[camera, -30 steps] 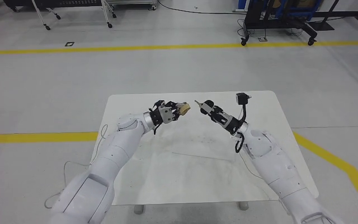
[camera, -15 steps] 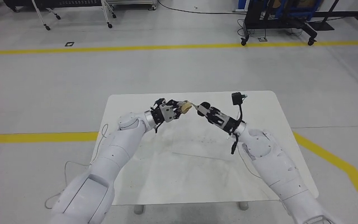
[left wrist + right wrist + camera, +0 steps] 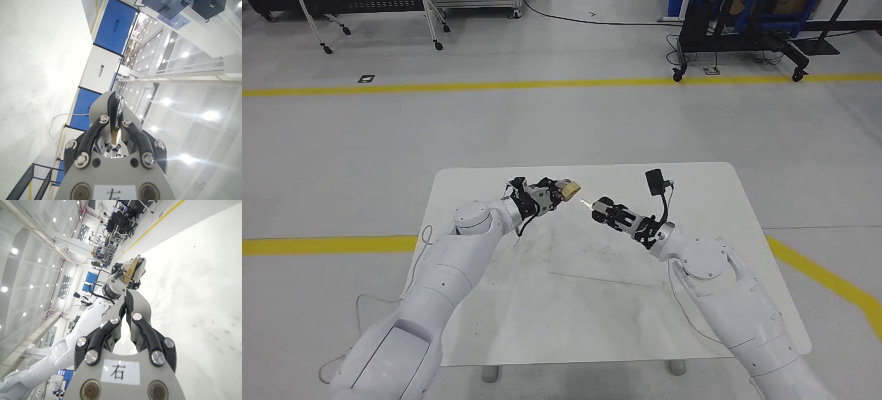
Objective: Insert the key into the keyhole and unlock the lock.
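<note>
Hanging above the table [image 3: 702, 190], the brass lock [image 3: 568, 188] is pinched flat between the closed left jaws. Its narrow keyhole end is turned toward the other arm (from the right wrist you can make out the small dark hole on that face). The key [image 3: 589, 206] is just beside the lock on that keyhole side. Its tip points at the lock but is apart from it, and the right jaws are clamped shut on its head.

To my eye this is the lining-up step, with insertion not yet begun. Doing it well looks like a matter of angle more than reach. The blade should sit on the same line as the hole and be rolled to match the slot before it goes in. I'd expect a slow, straight push to serve best, with the left arm holding firm. A skewed push could lever the lock round in its grip. The turn should wait until the blade is fully seated.
</note>
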